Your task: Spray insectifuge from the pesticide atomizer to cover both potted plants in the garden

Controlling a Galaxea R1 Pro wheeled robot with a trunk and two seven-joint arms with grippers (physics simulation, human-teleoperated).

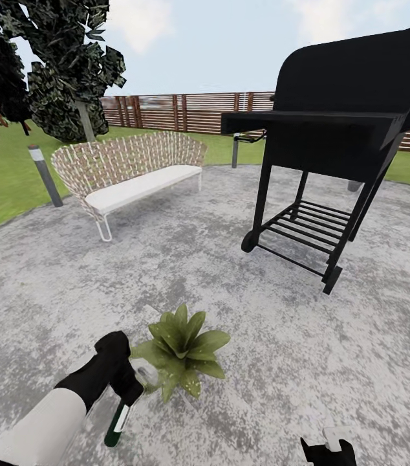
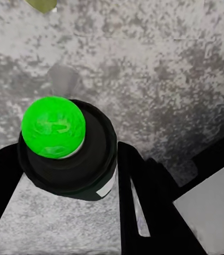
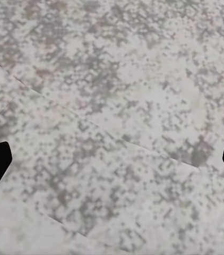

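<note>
Left gripper (image 1: 129,391) clamped on the pesticide atomizer (image 1: 117,422), just beside a potted plant (image 1: 182,349) on the grey patio (image 1: 282,349).

In the head view, at the lower left of the frame, the left jaws pinch the dark green bottle near its upper end, and its body with the white label slants down toward the bottom edge. The left wrist view shows the bottle (image 2: 69,154) from one end, with a bright green disc facing the camera and a black finger (image 2: 144,207) pressed against each side. The plant's leaves sit just right of the gripper, nearly touching it. The right gripper (image 1: 326,450) shows at the bottom edge right of centre; in the right wrist view its jaws stand wide apart over bare paving, holding nothing.
</note>
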